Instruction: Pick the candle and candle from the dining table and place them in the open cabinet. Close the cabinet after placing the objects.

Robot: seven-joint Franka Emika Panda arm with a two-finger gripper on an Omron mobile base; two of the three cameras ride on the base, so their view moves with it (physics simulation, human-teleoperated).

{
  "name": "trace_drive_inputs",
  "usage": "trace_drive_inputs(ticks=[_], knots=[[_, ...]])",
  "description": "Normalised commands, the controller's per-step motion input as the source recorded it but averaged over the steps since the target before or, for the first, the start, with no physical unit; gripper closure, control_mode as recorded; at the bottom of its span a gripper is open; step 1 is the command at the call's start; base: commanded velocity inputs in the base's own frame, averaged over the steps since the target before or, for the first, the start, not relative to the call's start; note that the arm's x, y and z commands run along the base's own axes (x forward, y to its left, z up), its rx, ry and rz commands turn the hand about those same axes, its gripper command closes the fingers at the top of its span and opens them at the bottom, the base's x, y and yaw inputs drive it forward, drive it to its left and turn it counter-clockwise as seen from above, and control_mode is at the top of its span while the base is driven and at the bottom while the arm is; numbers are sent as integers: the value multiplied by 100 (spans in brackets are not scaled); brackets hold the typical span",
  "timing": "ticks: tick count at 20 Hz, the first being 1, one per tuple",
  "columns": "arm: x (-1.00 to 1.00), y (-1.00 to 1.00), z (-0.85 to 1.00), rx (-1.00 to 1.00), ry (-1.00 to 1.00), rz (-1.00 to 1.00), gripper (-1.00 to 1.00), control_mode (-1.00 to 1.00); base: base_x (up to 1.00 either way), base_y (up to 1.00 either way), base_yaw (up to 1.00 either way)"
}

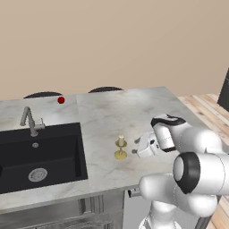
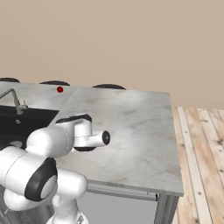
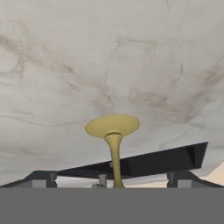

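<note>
While your arm reached low over the dining table (image 1: 112, 112), its gripper (image 1: 136, 146) sat just right of the thin candle (image 1: 120, 141), level with the cream stick on its gold stemmed holder (image 1: 120, 153). You had the fingers spread fully apart, with the holder's stem between them; from the left base view I could not tell whether either tip touched the holder. Seen from the hand, the holder (image 3: 113, 131) rose between the two dark fingertips (image 3: 41, 179), with the one on the other side (image 3: 181, 178) well apart from it, so the stem stood roughly midway in the gap, its round gold foot flat on the marbled top (image 3: 109, 57). The candle stood upright near the table's near edge, right of the black sink (image 1: 40, 156), which lay inset at the left with the grey faucet (image 1: 30, 121) behind it. A small red dot (image 1: 61, 100) showed on the far part of the table, and again in the right base view (image 2: 60, 89). From the right base view your arm's own wrist (image 2: 85, 133) covered the candle, above the marble (image 2: 131, 122), and plank flooring (image 2: 199, 148) ran along the table's right side.
</note>
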Motion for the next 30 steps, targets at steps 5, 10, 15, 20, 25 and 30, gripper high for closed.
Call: trace_drive_inputs(ticks=[5,10,15,20,25,30], knots=[[9,3,0,2,0,0,-100,-100,0,0,0],[2,12,0,2,0,3,-100,-100,0,0,0],[2,15,-4,1,0,3,-100,-100,0,0,0],[7,12,-9,1,0,2,-100,-100,0,0,0],[1,8,-12,1,0,1,-100,-100,0,0,0],[0,9,-13,2,0,2,-100,-100,0,0,0]])
